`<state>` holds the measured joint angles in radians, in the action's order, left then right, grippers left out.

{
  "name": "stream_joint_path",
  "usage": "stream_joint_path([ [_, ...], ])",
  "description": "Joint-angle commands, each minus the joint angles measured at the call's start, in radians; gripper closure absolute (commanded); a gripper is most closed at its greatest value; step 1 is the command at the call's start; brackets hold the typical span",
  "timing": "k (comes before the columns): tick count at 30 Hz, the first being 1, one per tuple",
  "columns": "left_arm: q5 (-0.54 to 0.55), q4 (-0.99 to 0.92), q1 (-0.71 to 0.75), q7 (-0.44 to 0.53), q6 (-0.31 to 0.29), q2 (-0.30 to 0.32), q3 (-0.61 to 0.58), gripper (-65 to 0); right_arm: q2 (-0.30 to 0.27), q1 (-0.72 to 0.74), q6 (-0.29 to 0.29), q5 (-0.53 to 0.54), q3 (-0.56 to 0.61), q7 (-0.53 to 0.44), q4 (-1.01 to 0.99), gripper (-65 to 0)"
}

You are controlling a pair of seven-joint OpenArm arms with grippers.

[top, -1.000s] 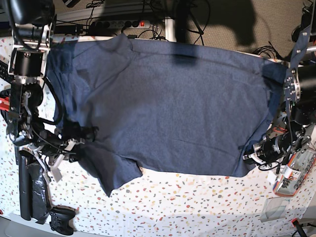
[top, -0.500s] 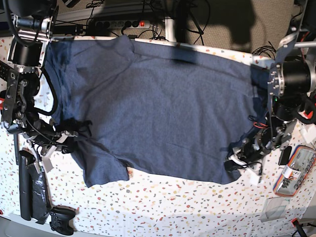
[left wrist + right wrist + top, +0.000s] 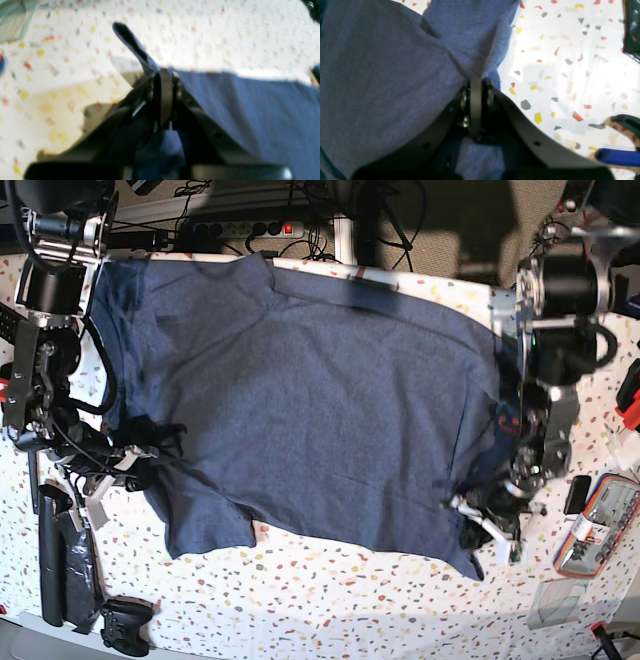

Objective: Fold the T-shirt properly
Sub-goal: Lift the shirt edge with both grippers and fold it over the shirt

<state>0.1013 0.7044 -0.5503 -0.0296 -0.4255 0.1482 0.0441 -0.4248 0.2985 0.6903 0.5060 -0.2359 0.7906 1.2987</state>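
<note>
T-shirt (image 3: 310,400) lies spread on speckled bench (image 3: 350,600), stretched btwn both claws: left claw (image 3: 162,82) clenched on a hem corner, w/ cloth poking out past its tips, right claw (image 3: 476,82) pinching the sleeve-side edge.

This looks like a robotics lab: a white tabletop flecked with red, yellow and grey chips (image 3: 330,600), a white power strip with a red switch (image 3: 240,227) among tangled black cables on the far floor, and long black objects at the near left.
</note>
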Motion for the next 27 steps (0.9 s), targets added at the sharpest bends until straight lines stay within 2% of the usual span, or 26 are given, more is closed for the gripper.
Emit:
stream_joint_path([
  [1,0.015,0.064,-0.002,0.034,-0.003,0.005,0.003,0.0,-0.016,0.024,0.008,0.030,-0.007,-0.019,0.021,0.0],
  [5,0.015,0.248,0.143,0.036,0.138,0.014,0.003,0.0,-0.016,0.014,0.008,0.029,-0.007,-0.018,0.035,0.0],
  [9,0.015,0.380,0.233,0.029,0.227,0.063,0.003,0.0,-0.016,-0.058,0.008,0.029,-0.007,-0.018,0.146,0.0],
  [15,0.105,0.437,0.297,-0.015,0.232,0.151,0.003,0.0,-0.015,-0.192,0.008,0.030,-0.043,-0.021,0.309,0.0],
  [23,0.259,0.437,0.315,-0.128,0.231,0.251,0.003,0.0,-0.015,-0.351,0.008,0.127,-0.223,-0.018,0.455,0.0],
  [27,0.279,0.438,0.315,-0.183,0.222,0.285,0.003,0.0,-0.015,-0.428,0.008,0.128,-0.282,-0.018,0.526,0.0],
])
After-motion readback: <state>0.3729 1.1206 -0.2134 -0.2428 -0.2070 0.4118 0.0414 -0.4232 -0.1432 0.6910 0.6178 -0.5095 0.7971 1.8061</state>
